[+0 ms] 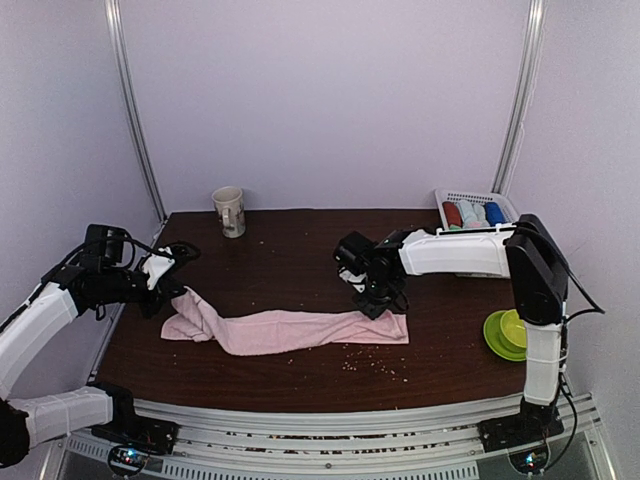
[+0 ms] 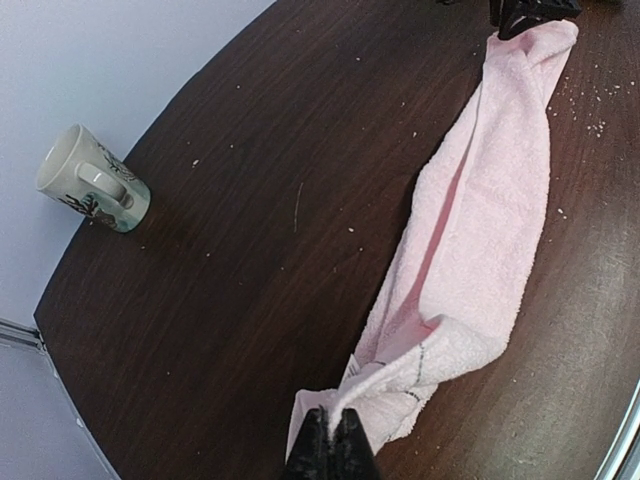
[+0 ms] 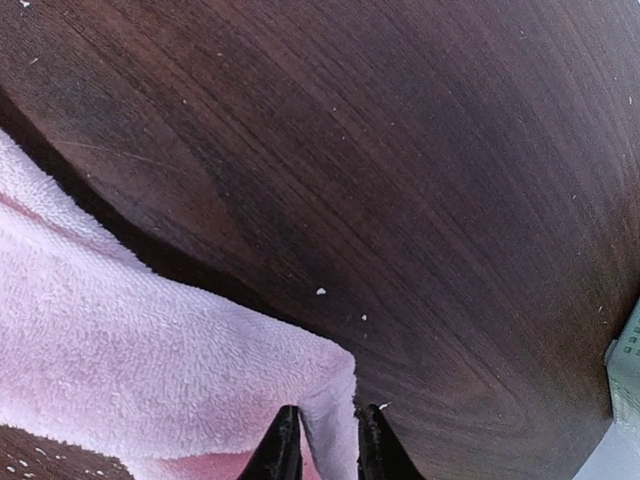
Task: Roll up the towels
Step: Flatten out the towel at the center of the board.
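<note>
Left gripper first: clamped shut on the corner of the pink towel, with the cloth bunched up right at my fingertips. My right gripper is down at the towel's opposite end. Its jaws are narrow and the corner's edge sits between them, but I cannot tell whether they truly pinch it. Between the two grippers the towel lies on the worktop as one long, folded-over strip. Crumbs are scattered just off its near edge. The mug stands well beyond its left end. The white basket holding rolled towels sits far beyond its right end. The green bowl sits to the right of that end, apart from it.
</note>
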Robot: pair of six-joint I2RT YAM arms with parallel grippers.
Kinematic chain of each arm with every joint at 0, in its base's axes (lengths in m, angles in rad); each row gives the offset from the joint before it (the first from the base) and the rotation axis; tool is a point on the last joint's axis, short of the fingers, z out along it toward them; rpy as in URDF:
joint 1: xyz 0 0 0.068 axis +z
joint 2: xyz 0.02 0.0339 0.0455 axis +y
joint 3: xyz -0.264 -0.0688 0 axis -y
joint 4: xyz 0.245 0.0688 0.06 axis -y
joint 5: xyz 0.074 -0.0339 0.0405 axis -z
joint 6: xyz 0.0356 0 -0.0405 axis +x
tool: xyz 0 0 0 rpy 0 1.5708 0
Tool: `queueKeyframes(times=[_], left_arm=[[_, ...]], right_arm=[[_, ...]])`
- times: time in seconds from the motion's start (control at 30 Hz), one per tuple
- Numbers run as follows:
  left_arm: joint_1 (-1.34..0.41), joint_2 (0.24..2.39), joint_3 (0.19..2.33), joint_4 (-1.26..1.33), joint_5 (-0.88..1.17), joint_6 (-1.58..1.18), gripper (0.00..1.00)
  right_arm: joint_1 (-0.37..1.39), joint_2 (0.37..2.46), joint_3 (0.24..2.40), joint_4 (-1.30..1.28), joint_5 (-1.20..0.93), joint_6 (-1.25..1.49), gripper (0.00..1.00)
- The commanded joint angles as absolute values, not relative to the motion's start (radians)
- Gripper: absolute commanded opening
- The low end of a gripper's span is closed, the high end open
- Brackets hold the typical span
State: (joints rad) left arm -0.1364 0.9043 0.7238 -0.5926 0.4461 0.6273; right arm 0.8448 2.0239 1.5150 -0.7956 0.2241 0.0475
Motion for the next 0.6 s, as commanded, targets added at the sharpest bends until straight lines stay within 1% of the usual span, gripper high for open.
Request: queueKeyframes(times=[0.0,0.1,0.23,0.33,0.5,0.57], left_arm=[[-0.129,0.902,0.712,-0.551,0.46,0.617,0.0],[-0.13,0.899,0.712,-0.551,0.456,0.617,0.0],[-0.13,0.897,0.711,-0.551,0.456,0.617,0.0],[-0.13,0.897,0.707,-0.551,0.456,0.618,0.0],[-0.13,0.897,0.703,-0.551,0.454,0.621,0.0],[-0.13,0.897,0.703,-0.551,0.454,0.621,0.0]], right_arm=[[0.851,2.047,1.536,-0.806,0.246,0.042,0.22],[0.853,2.057,1.542,-0.806,0.244,0.042,0.23],[0.854,2.07,1.554,-0.806,0.249,0.046,0.23],[0.855,2.072,1.559,-0.8,0.256,0.049,0.18],[0.857,2.062,1.571,-0.804,0.267,0.052,0.15],[0.858,2.06,1.577,-0.807,0.266,0.05,0.1]])
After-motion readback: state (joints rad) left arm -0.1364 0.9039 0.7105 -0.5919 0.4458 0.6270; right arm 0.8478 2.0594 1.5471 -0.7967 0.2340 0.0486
